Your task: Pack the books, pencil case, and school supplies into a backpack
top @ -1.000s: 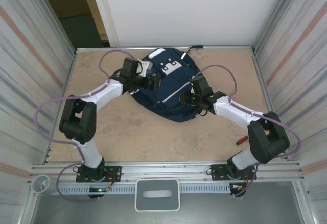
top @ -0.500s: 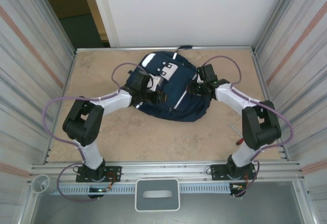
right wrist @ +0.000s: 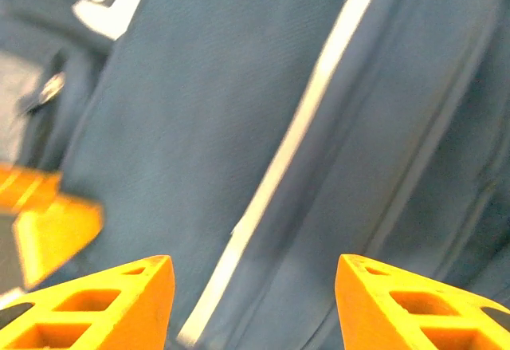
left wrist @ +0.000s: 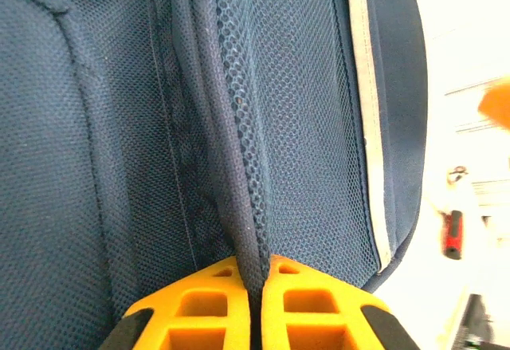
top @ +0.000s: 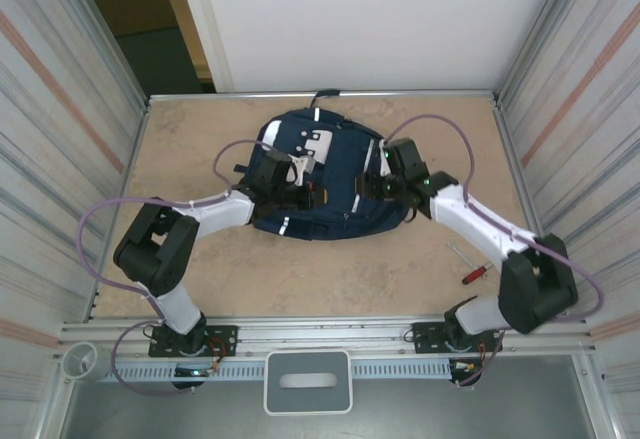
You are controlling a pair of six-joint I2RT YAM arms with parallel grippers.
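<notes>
Pinching a raised mesh fold (left wrist: 239, 127) between its two orange fingers, the left gripper (left wrist: 253, 274) is closed on the backpack (left wrist: 80, 127). The fingers meet with only the thin fabric edge between them. On both sides of the fold the left wrist view shows navy mesh panels. To the right a pale stripe (left wrist: 365, 87) runs along the border of the bag. Beyond this border is the light table, and on it lies a red-handled screwdriver (left wrist: 453, 234), well apart from the bag.

The right gripper (right wrist: 255, 274) has its jaws apart, with a wide gap between the orange fingertips and nothing held between them. It hangs over smooth navy cloth of the backpack. This view is blurred, so I cannot tell whether the fingers touch the cloth.

From above, the backpack lies flat in the far middle of the table (top: 200, 259), with its white patches (top: 322, 142) facing up. The left gripper is at its left part and the right gripper at its right part. The screwdriver lies beside the right arm.
</notes>
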